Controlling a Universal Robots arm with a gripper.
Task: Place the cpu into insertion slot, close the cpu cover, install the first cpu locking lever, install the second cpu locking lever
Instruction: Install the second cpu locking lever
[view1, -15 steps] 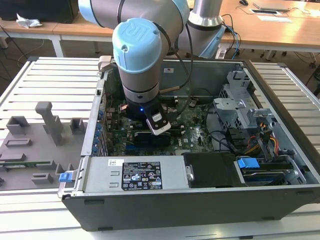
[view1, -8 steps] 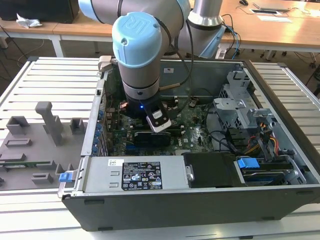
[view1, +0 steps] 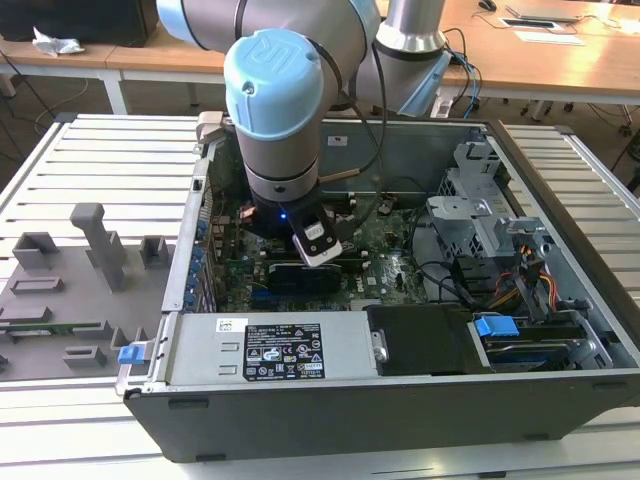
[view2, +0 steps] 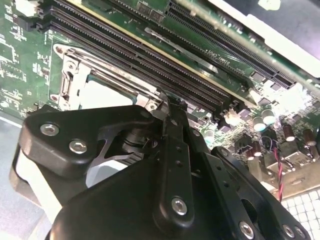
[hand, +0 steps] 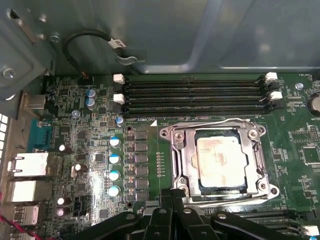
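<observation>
Reaching down from above, the arm (view1: 285, 95) goes into an open computer case (view1: 400, 300) that lies on a slatted bench (view1: 100, 160). Its big blue and grey joint sits high over the case, and the wrist points straight down at the green circuit board (hand: 90, 150).

The end effector (hand: 172, 200) hangs just at the edge of the insertion slot (hand: 217, 162). In both wrist views its black fingers (view2: 172, 130) come together to a thin point, with nothing held between them. In the second wrist view the tip sits right by a corner of the slot's shiny rim, but I cannot tell if it touches.

The cpu (hand: 221, 156) already lies flat inside the slot, with its pale face up. The cpu cover (hand: 182, 150) lies down flat around it, and the chip shows through the window in the middle. Thin metal levers (hand: 215, 122) run along the sides of the frame.

Just beside the slot are four long black memory slots (hand: 195, 95) with white clips at their ends. On the other side of the slot stand small round silver parts (hand: 114, 157) with blue tops, then metal plug boxes (hand: 30, 165) at the board's edge.

In the exterior view, a grey box with a white label (view1: 285, 350) lies across the near side of the case. Metal cages and coloured wires (view1: 530, 280) fill the exterior view's right. Grey holders (view1: 70, 270) stand on the bench to the exterior view's left.
</observation>
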